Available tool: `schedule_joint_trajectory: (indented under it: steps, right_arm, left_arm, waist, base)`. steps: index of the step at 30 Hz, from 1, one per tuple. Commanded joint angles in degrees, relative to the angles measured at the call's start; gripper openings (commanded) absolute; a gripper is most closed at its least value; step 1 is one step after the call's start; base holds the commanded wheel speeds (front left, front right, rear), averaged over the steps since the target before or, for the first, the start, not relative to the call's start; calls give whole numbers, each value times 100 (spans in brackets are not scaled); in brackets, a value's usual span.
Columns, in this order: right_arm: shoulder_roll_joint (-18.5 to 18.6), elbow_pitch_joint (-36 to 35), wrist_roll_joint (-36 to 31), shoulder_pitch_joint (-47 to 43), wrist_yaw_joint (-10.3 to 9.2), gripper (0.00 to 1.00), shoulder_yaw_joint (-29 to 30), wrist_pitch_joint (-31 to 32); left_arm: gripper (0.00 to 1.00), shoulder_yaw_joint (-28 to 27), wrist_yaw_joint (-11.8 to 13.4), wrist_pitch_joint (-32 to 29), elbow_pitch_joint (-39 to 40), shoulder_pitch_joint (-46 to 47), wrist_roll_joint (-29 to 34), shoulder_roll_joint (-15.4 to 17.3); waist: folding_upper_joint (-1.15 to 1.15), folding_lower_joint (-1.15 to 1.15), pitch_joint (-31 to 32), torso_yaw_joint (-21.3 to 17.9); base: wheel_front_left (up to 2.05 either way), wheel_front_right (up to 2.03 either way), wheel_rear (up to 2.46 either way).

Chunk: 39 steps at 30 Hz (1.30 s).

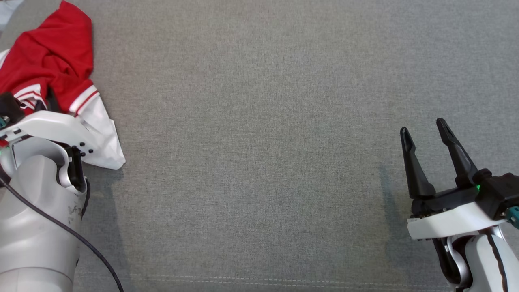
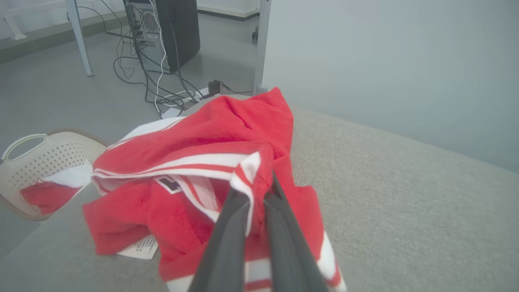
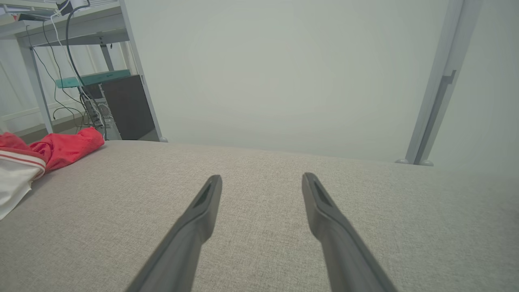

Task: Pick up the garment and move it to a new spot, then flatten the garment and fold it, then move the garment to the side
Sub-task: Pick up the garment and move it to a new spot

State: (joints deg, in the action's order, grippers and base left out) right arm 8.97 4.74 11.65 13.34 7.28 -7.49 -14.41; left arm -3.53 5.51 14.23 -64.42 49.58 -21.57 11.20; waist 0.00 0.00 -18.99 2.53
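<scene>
The garment point(image 1: 52, 61) is a crumpled red and white top with striped trim, bunched at the far left of the grey surface. In the left wrist view my left gripper point(image 2: 255, 190) is shut on a striped fold of the garment point(image 2: 194, 162), the cloth pinched between the two dark fingers. From the head, my white left wrist bracket covers part of that gripper. My right gripper point(image 1: 423, 129) hovers open at the lower right, far from the cloth, with nothing between its fingers point(image 3: 202, 207). The garment point(image 3: 48, 150) lies at the left edge of the right wrist view.
A grey fabric surface point(image 1: 259, 162) stretches wide between the two arms. Beyond its left end stands a cream perforated basket point(image 2: 40, 162) with red and white cloth in it. A computer tower point(image 2: 166, 28) and cables sit on the floor behind.
</scene>
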Motion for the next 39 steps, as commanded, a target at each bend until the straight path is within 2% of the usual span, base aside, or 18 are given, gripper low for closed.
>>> schedule_joint_trajectory:
  steps: [1,5,11,24,39]
  right_arm:
    - [-26,-89,43,-123,21,100,-76,-59]
    - [-104,-68,49,-215,21,100,-56,-59]
    - [-186,-25,70,-338,21,100,-33,-59]
    - [-394,31,114,-635,21,100,7,-59]
    - [-509,73,145,-765,21,100,13,-59]
  left_arm:
    - [0,-121,-69,73,513,-140,87,288]
    - [0,-185,-168,75,1669,-514,337,267]
    - [0,-168,-303,75,2376,-590,486,228]
    - [0,207,-675,-192,2735,215,327,-110]
    - [0,867,-931,-502,2862,1191,158,-688]
  waist:
    - [0,0,112,0]
    - [0,0,353,-38]
    - [0,0,654,-103]
    - [0,0,1318,-443]
    - [0,0,1550,-1220]
  base:
    - [0,0,0]
    - [0,0,0]
    - [0,0,0]
    - [0,0,0]
    - [0,0,0]
